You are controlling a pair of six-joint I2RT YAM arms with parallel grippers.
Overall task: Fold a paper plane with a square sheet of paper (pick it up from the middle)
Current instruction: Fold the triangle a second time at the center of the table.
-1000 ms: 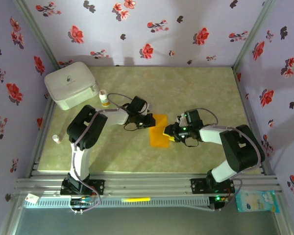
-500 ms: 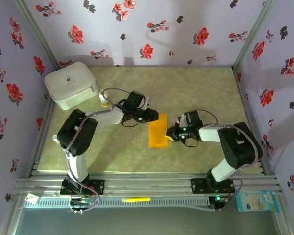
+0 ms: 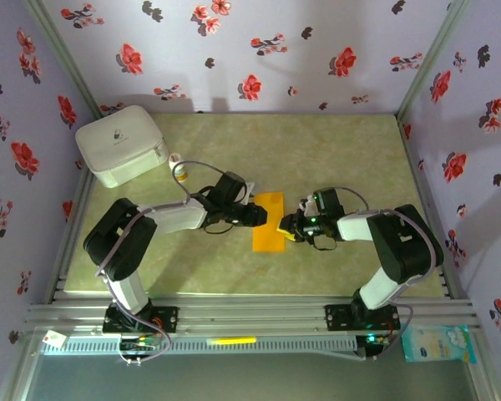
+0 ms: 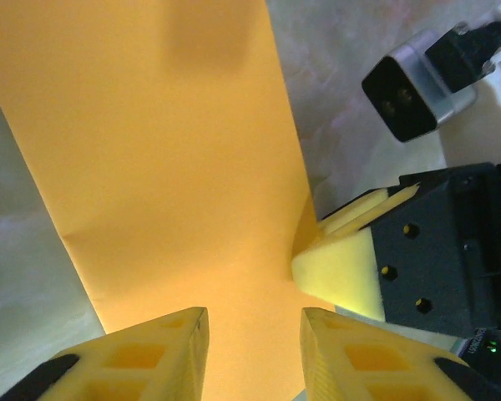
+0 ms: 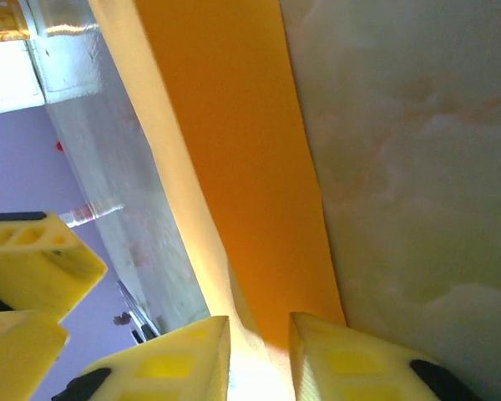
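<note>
The square sheet of paper (image 3: 268, 227) is bright orange, folded to a narrow rectangle, and lies flat on the table between both arms. My left gripper (image 3: 257, 215) hovers over its left side; in the left wrist view its fingers (image 4: 252, 322) stand apart, and the orange paper (image 4: 167, 150) shows through the gap with nothing pinched. My right gripper (image 3: 290, 225) is at the paper's right edge. In the right wrist view that gripper (image 5: 259, 326) is narrowly open, and a raised pale edge of the paper (image 5: 234, 125) runs into the gap. One yellow fingertip (image 4: 338, 267) of the right gripper touches the paper's edge.
A white case (image 3: 121, 144) sits at the back left, with a small white bottle with an orange label (image 3: 177, 169) beside it. The left arm's elbow (image 3: 121, 234) lies low on the left. The aluminium rail (image 3: 250, 313) bounds the near edge.
The left gripper has risen over the paper's left side and its jaws have parted. The paper lies straighter. The right gripper has stayed at the paper's right edge.
</note>
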